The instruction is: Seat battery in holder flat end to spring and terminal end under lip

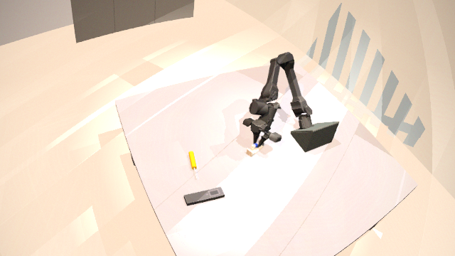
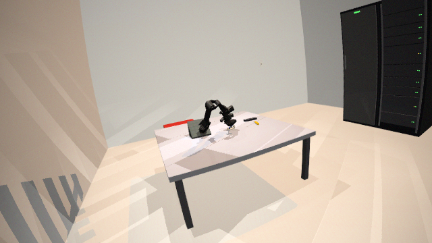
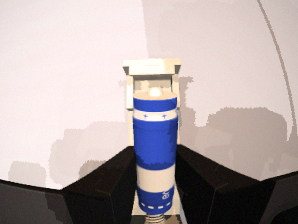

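Note:
My gripper (image 3: 154, 153) (image 1: 257, 143) (image 2: 230, 125) is shut on the blue-and-cream battery (image 3: 154, 145) (image 1: 255, 145). In the wrist view the battery lies lengthwise in line with the small cream holder (image 3: 152, 70) (image 1: 252, 151). Its near flat end meets the coil spring (image 3: 154, 217). Its far terminal end points at the holder's lip and stands just short of it. The battery seems slightly raised over the holder's floor. In the top and exterior views the holder sits on the white table (image 1: 249, 199) (image 2: 256, 142) right under the fingers.
A yellow-handled screwdriver (image 1: 193, 161) (image 2: 256, 123) and a dark remote (image 1: 204, 195) (image 2: 250, 119) lie on the table away from the holder. The arm's dark base block (image 1: 314, 135) (image 2: 198, 129) stands close by. A red object (image 2: 178, 123) lies behind the base.

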Tool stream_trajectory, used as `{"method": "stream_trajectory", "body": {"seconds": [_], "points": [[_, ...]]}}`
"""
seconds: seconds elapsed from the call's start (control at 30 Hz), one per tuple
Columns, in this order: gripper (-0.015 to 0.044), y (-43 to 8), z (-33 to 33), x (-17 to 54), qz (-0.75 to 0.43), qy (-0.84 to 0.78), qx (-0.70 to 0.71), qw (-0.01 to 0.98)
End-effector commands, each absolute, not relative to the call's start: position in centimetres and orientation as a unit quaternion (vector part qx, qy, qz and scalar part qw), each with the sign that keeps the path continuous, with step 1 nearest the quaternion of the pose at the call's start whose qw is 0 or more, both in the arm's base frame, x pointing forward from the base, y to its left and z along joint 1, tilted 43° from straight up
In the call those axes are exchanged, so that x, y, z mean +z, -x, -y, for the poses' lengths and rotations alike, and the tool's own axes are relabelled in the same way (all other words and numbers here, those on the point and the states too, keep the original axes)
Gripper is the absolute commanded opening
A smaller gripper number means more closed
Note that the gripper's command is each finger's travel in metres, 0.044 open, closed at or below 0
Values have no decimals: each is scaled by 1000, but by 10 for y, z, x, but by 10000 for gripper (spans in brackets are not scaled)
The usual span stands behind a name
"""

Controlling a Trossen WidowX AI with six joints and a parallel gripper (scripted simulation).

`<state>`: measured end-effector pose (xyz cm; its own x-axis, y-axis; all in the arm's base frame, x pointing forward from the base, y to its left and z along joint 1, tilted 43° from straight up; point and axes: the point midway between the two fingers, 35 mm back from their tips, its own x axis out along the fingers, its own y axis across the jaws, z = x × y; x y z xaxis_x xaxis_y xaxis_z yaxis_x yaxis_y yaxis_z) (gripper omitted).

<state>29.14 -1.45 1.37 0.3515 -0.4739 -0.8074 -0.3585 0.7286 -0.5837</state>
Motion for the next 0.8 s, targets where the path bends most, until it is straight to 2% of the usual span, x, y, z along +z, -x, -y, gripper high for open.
{"method": "stream_trajectory", "body": {"seconds": [0.0, 0.77], "points": [[62, -288, 17, 10, -583, 367, -44, 724], [62, -293, 17, 7, -630, 355, -63, 688]]}}
